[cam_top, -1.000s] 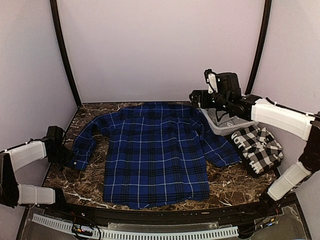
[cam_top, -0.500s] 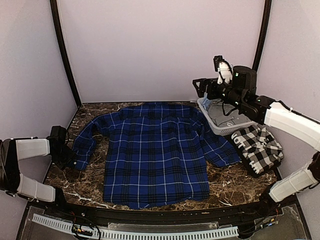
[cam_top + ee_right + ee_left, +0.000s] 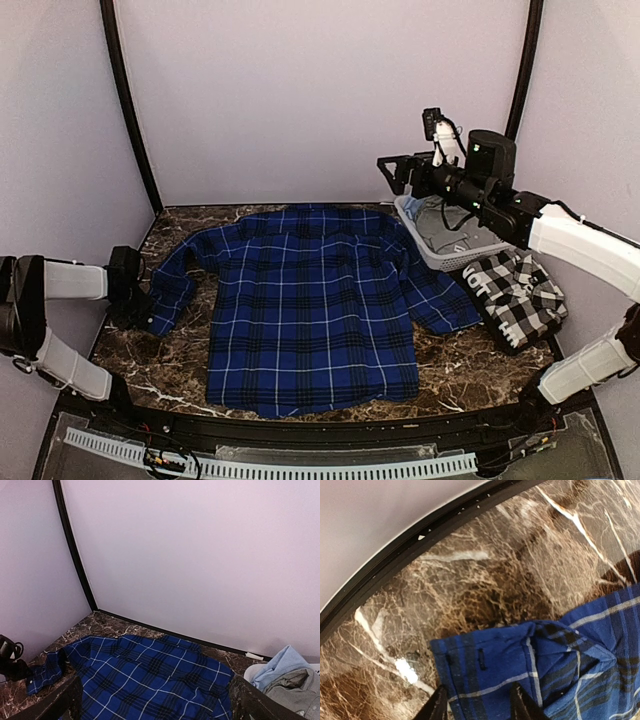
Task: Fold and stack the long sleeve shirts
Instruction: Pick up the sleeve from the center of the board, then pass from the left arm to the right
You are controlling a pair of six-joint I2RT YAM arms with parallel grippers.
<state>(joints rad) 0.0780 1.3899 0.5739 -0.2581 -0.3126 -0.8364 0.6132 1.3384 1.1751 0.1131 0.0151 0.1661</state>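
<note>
L tool is down, fingers closing, at 9 o'clock cuff of blue shirt (soft, limp: pinch hem). R tool is gaping, empty.

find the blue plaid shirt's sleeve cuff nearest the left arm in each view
Top external: the cuff lies at the far left, at the end of the outstretched sleeve.
Left wrist: the cuff fills the lower centre.
Right wrist: the cuff sits in the bottom left corner.
Shared landmark: the brown marble table under it.
</note>
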